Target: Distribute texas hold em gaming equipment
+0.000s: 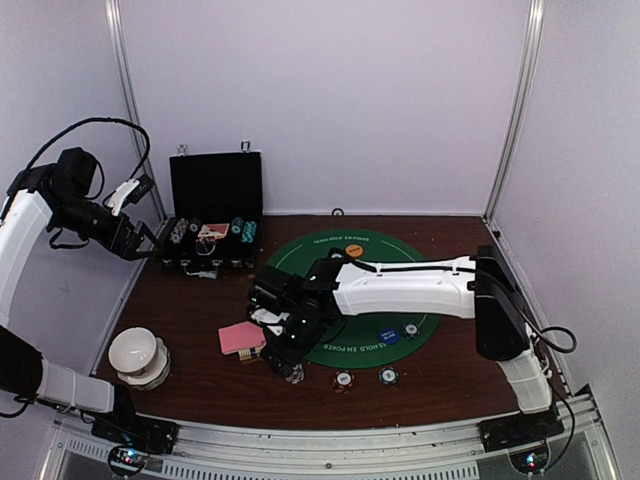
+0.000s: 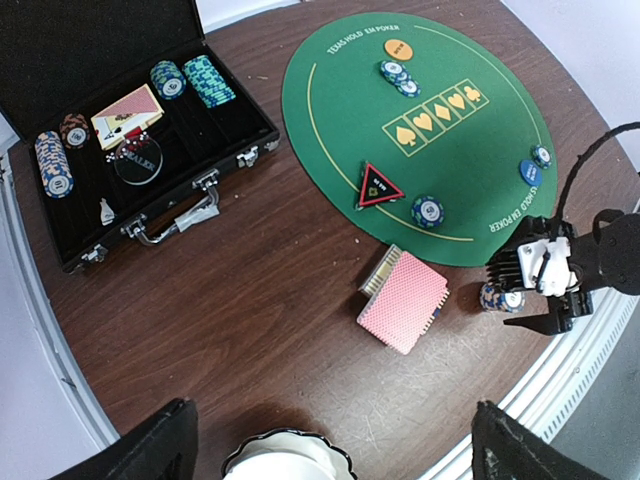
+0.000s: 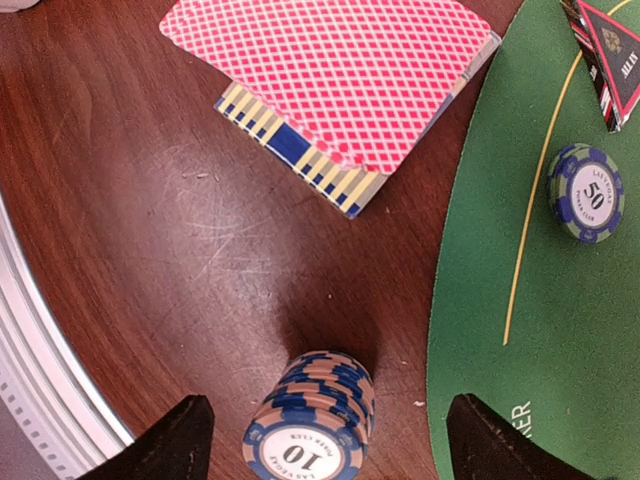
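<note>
A stack of chips (image 3: 310, 425) is seen standing on the bench (image 3: 120, 250) between the right fingers (image 3: 175, 440), which are spread clear of it; the left fingers (image 2: 150, 445) are released too.

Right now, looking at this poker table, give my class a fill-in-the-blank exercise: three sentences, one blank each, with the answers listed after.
1. The right gripper straddles a stack of chips whose top chip shows the number ____.
2. The round mat beside the pink cards is coloured ____.
3. The black case sits with its lid ____.

Answers: 10; green; open.
</note>
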You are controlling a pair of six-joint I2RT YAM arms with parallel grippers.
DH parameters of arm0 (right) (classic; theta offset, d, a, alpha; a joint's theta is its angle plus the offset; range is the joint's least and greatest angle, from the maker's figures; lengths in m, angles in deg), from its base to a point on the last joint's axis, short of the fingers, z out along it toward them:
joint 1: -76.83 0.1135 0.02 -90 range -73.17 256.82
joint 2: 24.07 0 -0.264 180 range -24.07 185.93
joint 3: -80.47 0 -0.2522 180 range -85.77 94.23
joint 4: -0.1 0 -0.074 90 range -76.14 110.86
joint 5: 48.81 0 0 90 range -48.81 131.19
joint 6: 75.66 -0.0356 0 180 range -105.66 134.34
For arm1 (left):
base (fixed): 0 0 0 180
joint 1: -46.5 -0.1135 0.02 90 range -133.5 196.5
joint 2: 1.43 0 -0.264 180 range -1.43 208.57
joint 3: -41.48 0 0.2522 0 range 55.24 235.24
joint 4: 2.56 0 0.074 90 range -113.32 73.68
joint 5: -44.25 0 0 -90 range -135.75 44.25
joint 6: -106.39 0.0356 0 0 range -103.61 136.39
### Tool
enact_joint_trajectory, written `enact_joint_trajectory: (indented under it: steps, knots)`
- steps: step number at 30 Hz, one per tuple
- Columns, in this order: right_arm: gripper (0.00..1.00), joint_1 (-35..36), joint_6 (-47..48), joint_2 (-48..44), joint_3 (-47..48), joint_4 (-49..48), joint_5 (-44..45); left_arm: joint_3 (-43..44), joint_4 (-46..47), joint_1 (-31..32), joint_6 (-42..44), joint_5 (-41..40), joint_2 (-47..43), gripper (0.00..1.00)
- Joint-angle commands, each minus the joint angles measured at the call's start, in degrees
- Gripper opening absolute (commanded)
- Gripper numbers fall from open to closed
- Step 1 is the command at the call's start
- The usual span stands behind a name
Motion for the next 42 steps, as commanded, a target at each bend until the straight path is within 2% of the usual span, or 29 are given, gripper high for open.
enact_joint_trajectory:
  steps: [1,15,23,27,35,42]
  knots:
    - [0.84,0.53,0.29,1.20,-0.28,0.58,-0.61,0.44,-0.34,-0.29,0.80,0.97,-0.73,0.98]
    - [0.74,0.50,0.16,2.19,-2.23,-1.02,1.92,0.40,-0.28,-0.29,0.88,0.54,-1.03,0.98]
    - [0.63,0.53,-0.02,2.17,-2.43,-1.53,1.47,0.38,-0.39,-0.31,0.91,0.41,-0.91,0.98]
    - [0.61,0.50,0.03,1.37,-2.41,-1.33,1.69,0.44,-0.36,-0.29,0.87,0.61,-0.92,0.98]
    - [0.46,0.48,0.29,-0.88,-2.13,-0.28,2.71,0.44,-0.29,-0.29,0.93,0.89,-0.79,0.98]
    - [0.45,0.47,0.34,-3.68,-1.64,0.53,2.85,0.62,-0.37,-0.29,0.78,1.17,-0.71,0.98]
